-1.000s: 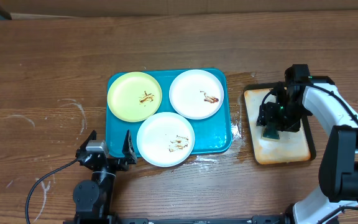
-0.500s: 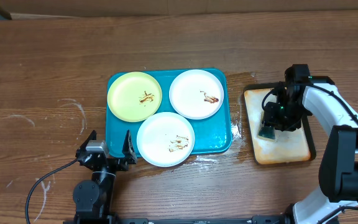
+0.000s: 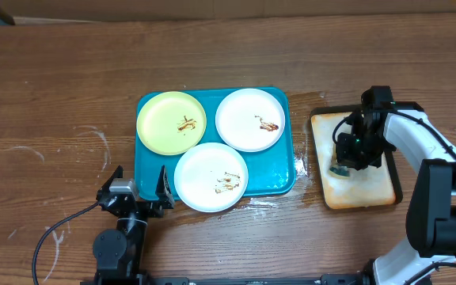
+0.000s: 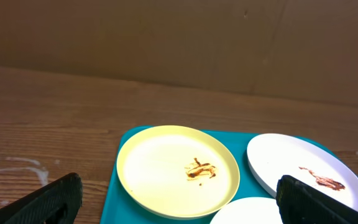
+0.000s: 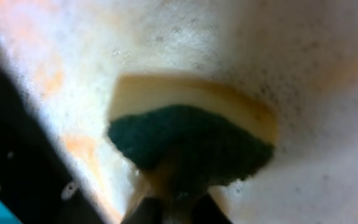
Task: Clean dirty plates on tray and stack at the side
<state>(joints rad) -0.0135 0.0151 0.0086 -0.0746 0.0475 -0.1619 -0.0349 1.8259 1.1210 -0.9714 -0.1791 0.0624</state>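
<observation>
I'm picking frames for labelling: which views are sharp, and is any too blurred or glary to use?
Overhead: sharp and evenly lit, with only a wet sheen on the table beside the teal tray. Left wrist: crisp on the yellow plate, no glare. Right wrist: too close and soft all over; only the green sponge against pale foam reads.

Open tabletop (image 3: 54, 87) left of the teal tray (image 3: 150, 162). 3 plates (image 3: 210, 176) fill it, left gripper (image 3: 141, 181) just beside its near-left corner. Right gripper (image 3: 343, 165), pinching a sponge (image 5: 191, 143), blocks the small tan tray (image 3: 370, 190).

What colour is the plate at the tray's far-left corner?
The plate is pale yellow-green; clearest in the left wrist view.
</observation>
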